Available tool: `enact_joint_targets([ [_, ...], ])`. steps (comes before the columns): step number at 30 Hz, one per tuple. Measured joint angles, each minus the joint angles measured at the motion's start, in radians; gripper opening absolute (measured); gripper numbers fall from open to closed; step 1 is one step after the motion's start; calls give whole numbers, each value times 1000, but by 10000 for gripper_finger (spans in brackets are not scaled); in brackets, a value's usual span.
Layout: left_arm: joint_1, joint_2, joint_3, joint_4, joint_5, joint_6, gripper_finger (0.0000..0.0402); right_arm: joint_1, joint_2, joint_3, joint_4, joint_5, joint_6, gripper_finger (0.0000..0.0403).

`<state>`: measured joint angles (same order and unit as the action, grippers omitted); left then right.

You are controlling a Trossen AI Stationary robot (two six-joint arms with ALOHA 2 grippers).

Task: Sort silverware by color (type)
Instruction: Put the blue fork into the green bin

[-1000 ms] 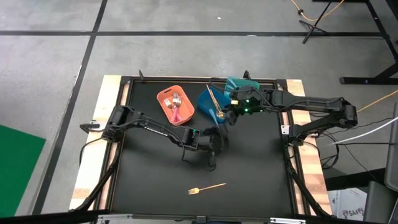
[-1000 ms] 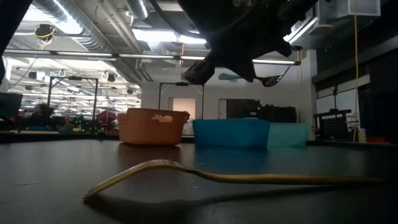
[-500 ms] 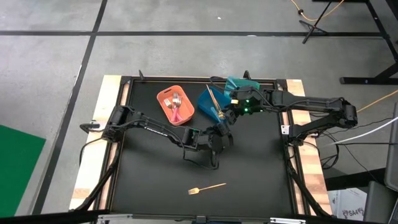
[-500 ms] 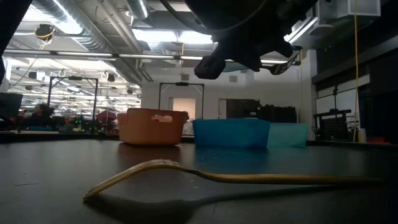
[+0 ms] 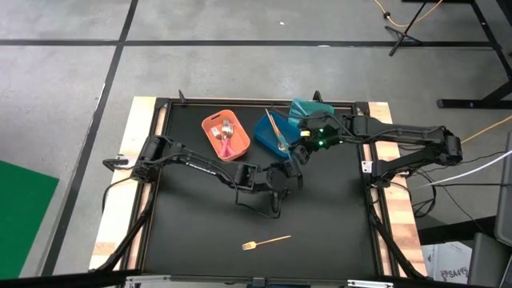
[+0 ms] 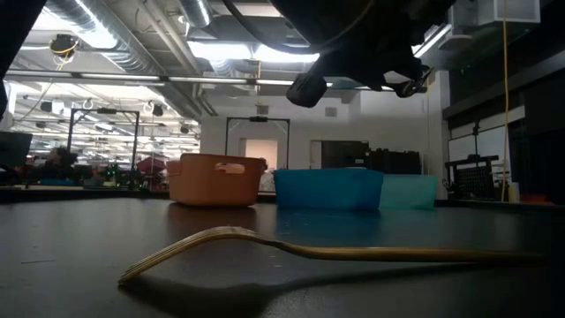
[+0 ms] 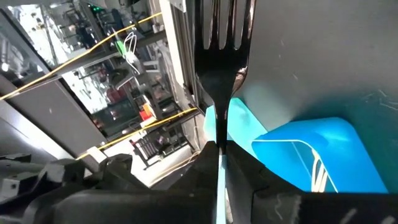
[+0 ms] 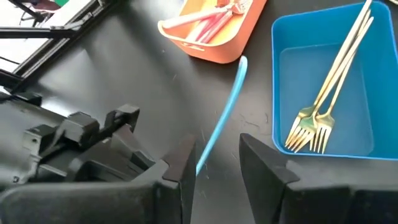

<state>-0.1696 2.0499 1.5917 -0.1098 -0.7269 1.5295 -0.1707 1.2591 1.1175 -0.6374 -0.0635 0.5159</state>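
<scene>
the left gripper (image 5: 286, 178), pinched shut on a light-blue-handled fork (image 7: 219, 81), has risen above mid-table toward the right gripper (image 8: 214, 163), whose spread fingers bracket the handle: likely a handover. against the earlier frame, it sits higher and nearer the blue bin (image 5: 264, 138). one gold fork (image 5: 266, 241) lies unsorted near the front.

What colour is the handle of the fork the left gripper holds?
Light blue handle, clearest in the right wrist view.
</scene>
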Motion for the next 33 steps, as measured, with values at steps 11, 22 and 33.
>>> enact_joint_targets([
  [11,-14,0,0,0,0,0,4,0,1,0,-17,-9,-1,111],
  [22,-26,0,0,0,31,0,4,-37,1,0,-14,-92,-83,111],
  [33,-26,0,0,74,41,31,4,-85,2,0,19,-191,-76,111],
])
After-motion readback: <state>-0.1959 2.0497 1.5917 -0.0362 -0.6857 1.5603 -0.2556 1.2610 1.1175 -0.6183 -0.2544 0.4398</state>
